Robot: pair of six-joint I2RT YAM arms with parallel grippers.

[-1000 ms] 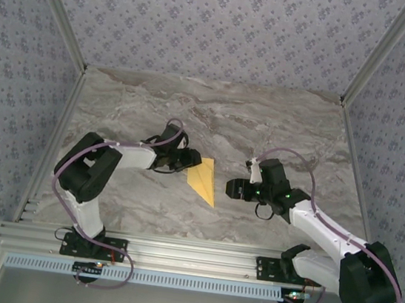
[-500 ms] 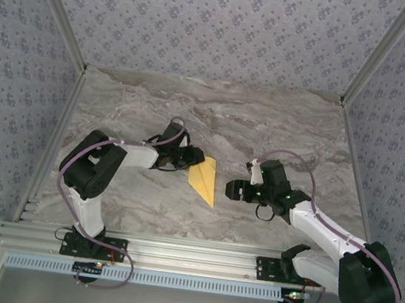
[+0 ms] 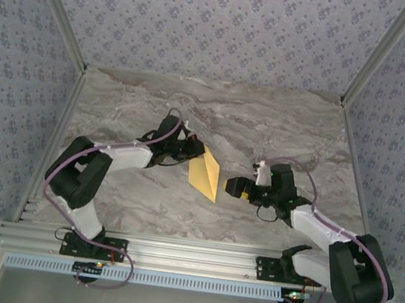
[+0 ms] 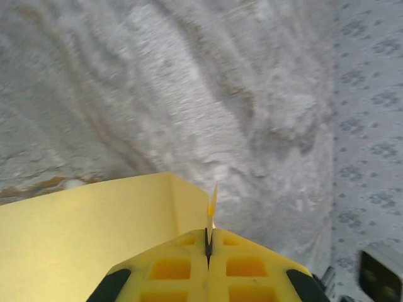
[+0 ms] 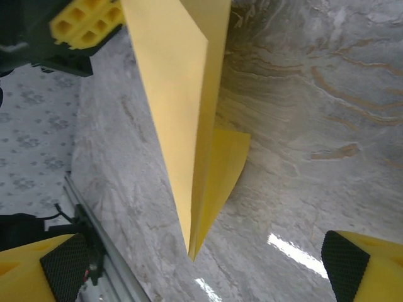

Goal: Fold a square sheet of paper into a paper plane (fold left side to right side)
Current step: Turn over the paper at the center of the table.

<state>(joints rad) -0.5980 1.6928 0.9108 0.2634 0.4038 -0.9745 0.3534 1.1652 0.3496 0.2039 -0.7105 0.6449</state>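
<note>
The yellow sheet of paper (image 3: pixel 205 173), folded to a narrow pointed shape, stands partly raised off the marble table (image 3: pixel 281 124), its tip (image 3: pixel 213 199) pointing toward the near edge. My left gripper (image 3: pixel 198 152) is shut on the paper's upper left edge. In the left wrist view that gripper (image 4: pixel 208 235) pinches a thin upright flap, and the rest of the paper (image 4: pixel 82 229) spreads to the left. My right gripper (image 3: pixel 230 187) stands open just right of the tip. In the right wrist view its fingertips (image 5: pixel 44 267) sit far apart, with the paper (image 5: pixel 182 107) hanging ahead between them.
An aluminium rail (image 3: pixel 196 259) runs along the near edge by the arm bases. Patterned walls (image 3: pixel 219 27) close in the table at the back and both sides. Bare marble lies behind and right of the paper.
My left gripper closed on the paper's edge and lifted that side up and to the right. My right gripper opened wider and stayed near the paper's tip.
</note>
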